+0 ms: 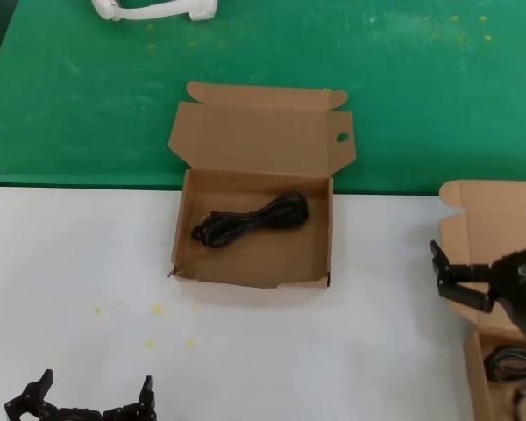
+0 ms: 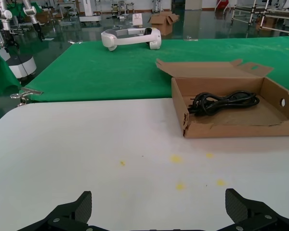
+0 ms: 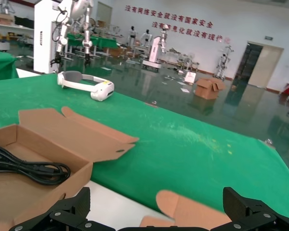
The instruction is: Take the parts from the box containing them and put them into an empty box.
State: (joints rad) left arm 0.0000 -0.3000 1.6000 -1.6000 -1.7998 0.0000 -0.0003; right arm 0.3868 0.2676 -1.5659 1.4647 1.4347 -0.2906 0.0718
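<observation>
The brown box with the round-holed lid flap lies open at the table's middle, torn at its front left corner. One black cable bundle lies inside it; the left wrist view shows that bundle too. At the right edge the second open box holds a black cable bundle, partly hidden by my right arm. My right gripper hovers open over that box's lid with nothing between its fingers. My left gripper stands open and empty at the near left.
A green cloth covers the far half of the table. A white headset lies on it at the back. Yellow spots mark the white surface in front of the middle box.
</observation>
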